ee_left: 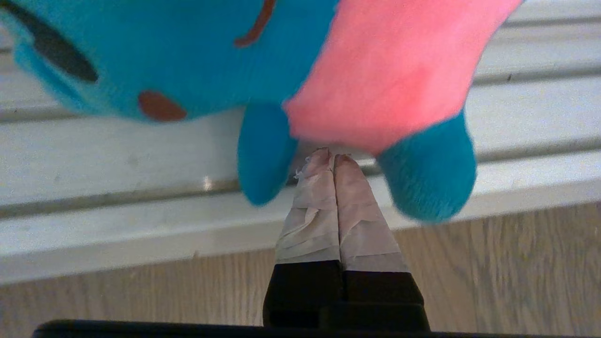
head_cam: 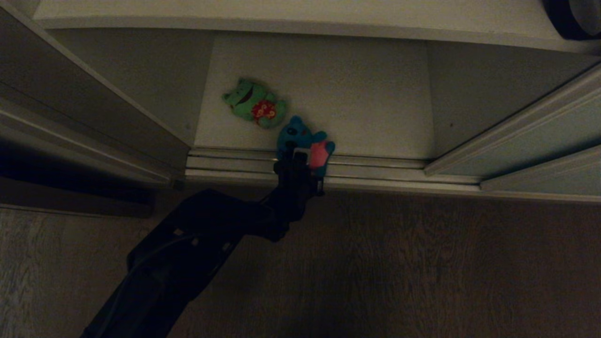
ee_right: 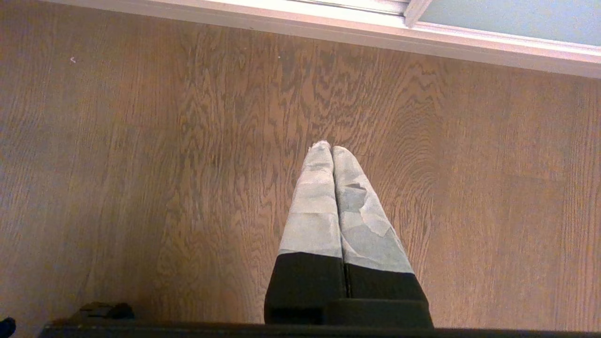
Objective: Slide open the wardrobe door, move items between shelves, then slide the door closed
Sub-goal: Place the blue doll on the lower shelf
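Toys: two in sight, a green toy (head_cam: 256, 103) and a blue toy (head_cam: 300, 136).
Green toy: lies flat on the lower shelf (head_cam: 357, 103), face up, a red patch on its belly, toward the left of the board and back from the front edge.
Blue toy: bright blue with a pink belly, dark eye patches and brown marks on its face; it sits at the shelf's front edge, over the floor track (head_cam: 375, 166), just beside the green one but apart from it.
Shelves: two off-white boards show, the lower one and an upper shelf (head_cam: 281, 14) above it.
Doors: two overlapping grey-green doors (head_cam: 540, 136), pale metal frames, slid to the right; the bay stands open.
Left hand (ee_left: 333, 157): fingers pressed together with no gap, tips against the blue toy's underside between an arm and a foot.
Right hand (ee_right: 331, 148): fingers pressed together, holding nothing, hanging over the wood floor (ee_right: 141, 164) near the track.
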